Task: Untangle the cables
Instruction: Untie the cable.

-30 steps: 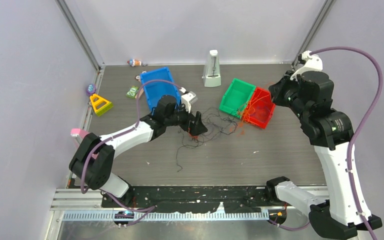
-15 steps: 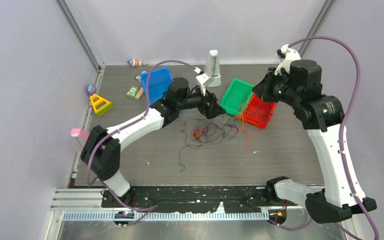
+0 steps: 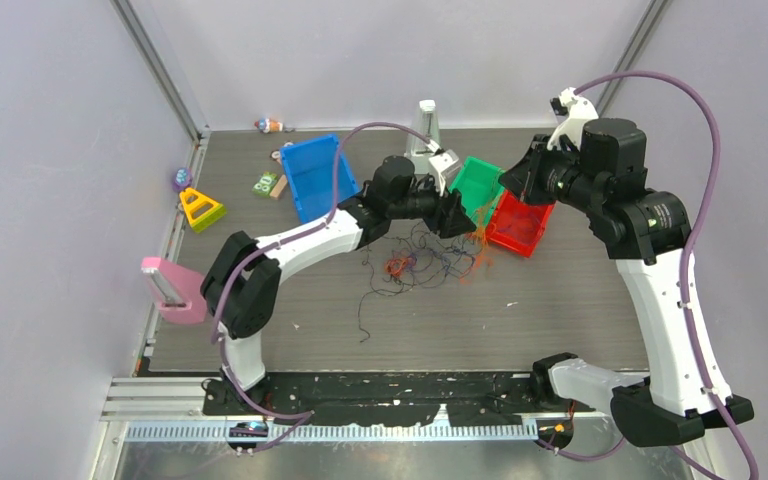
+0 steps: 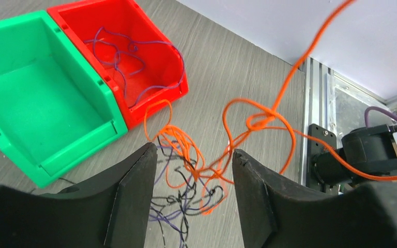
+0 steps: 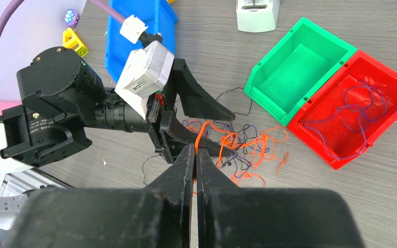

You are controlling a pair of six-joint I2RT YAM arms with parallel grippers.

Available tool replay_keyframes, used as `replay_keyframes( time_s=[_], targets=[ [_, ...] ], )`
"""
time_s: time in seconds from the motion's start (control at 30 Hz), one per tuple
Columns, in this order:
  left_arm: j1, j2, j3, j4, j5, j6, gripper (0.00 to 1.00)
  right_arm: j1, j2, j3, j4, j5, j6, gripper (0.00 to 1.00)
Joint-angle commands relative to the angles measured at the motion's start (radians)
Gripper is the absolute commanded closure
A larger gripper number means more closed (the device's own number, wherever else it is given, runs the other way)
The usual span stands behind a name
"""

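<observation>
Risk: R fingers (image 5: 178, 175) clenched on an orange strand (image 5: 200, 135) that runs taut up from the cables (image 3: 430, 262). More lift could cinch the knot (image 4: 258, 121) or drag the clump against the red bin (image 3: 520, 222). L fingers (image 4: 134, 196) parted, holding nothing, poised over orange/black loops; a bite here may catch several strands at once. Clump lies on counter (image 3: 560, 310), near side of green bin (image 3: 477, 183); a purple strand (image 4: 124, 57) sits in red bin. L arm stretched far fwd-right, wrist raised. R arm raised, wrist aimed down-left.
</observation>
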Motion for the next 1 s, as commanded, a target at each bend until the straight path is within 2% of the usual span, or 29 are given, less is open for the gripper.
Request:
replay_keyframes(
  time_s=[0.0, 0.03, 0.07, 0.13, 0.17, 0.3, 0.47, 0.6, 0.83, 0.97],
  targets=[
    [-0.016, 0.039, 0.088, 0.035, 0.027, -0.011, 0.45, 0.005, -0.013, 0.036, 0.038, -0.025, 0.006, 0.95],
    [-0.023, 0.048, 0.096, 0.036, 0.029, -0.011, 0.5, 0.006, -0.016, 0.034, 0.038, -0.022, 0.008, 0.95],
    [-0.028, 0.058, 0.105, 0.035, 0.03, -0.01, 0.59, 0.005, -0.018, 0.033, 0.038, -0.015, 0.008, 0.95],
    [-0.033, 0.072, 0.115, 0.035, 0.033, -0.014, 0.9, 0.005, -0.026, 0.03, 0.039, 0.02, 0.015, 0.95],
    [-0.032, 0.072, 0.11, 0.024, 0.01, -0.015, 1.0, 0.005, -0.038, 0.028, 0.039, 0.04, 0.021, 0.95],
    [0.03, 0.019, -0.018, 0.057, -0.093, -0.06, 1.0, 0.005, -0.105, 0.022, 0.041, 0.253, 0.037, 0.95],
    [0.162, -0.079, -0.223, 0.147, -0.112, -0.163, 1.0, 0.002, -0.201, 0.015, 0.047, 0.479, 0.038, 0.95],
    [0.208, -0.184, -0.344, 0.12, -0.17, -0.137, 1.0, 0.003, -0.233, -0.007, 0.071, 0.514, 0.034, 0.95],
    [0.264, -0.361, -0.519, 0.053, -0.351, -0.12, 1.0, 0.002, -0.204, -0.017, 0.124, 0.447, 0.049, 0.95],
    [0.276, -0.417, -0.542, 0.017, -0.353, -0.088, 1.0, 0.002, -0.136, 0.042, 0.137, 0.424, 0.037, 0.95]
  ],
)
